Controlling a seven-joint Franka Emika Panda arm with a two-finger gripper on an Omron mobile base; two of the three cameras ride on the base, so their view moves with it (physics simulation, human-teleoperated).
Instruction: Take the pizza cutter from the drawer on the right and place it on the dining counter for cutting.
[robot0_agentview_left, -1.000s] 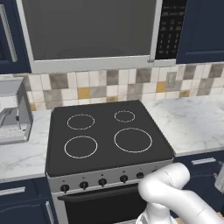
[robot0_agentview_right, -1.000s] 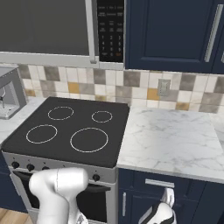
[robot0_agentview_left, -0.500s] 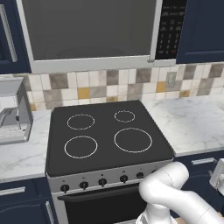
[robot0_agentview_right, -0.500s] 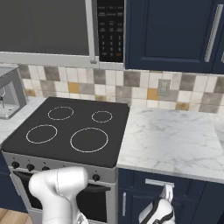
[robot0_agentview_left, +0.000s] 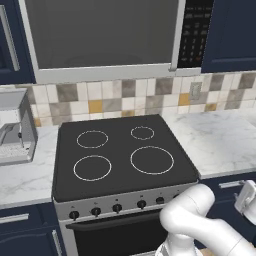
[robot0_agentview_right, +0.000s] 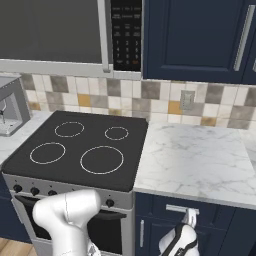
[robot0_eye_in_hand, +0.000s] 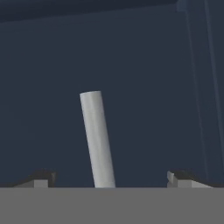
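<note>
With the end effector (robot0_eye_in_hand: 107, 179) spread wide at the drawer (robot0_agentview_right: 200, 212), its silver handle (robot0_eye_in_hand: 97, 138) between the tips, it should centre, close firmly and pull straight; the pizza cutter presumably lies inside.

Four burner rings (robot0_agentview_left: 152, 160), six stove knobs (robot0_agentview_left: 117, 208).

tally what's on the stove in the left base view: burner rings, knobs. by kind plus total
White burner rings on the black glass cooktop: 4, first at
Round dark knobs along the silver stove front panel: 6, first at
Total: 10
</note>
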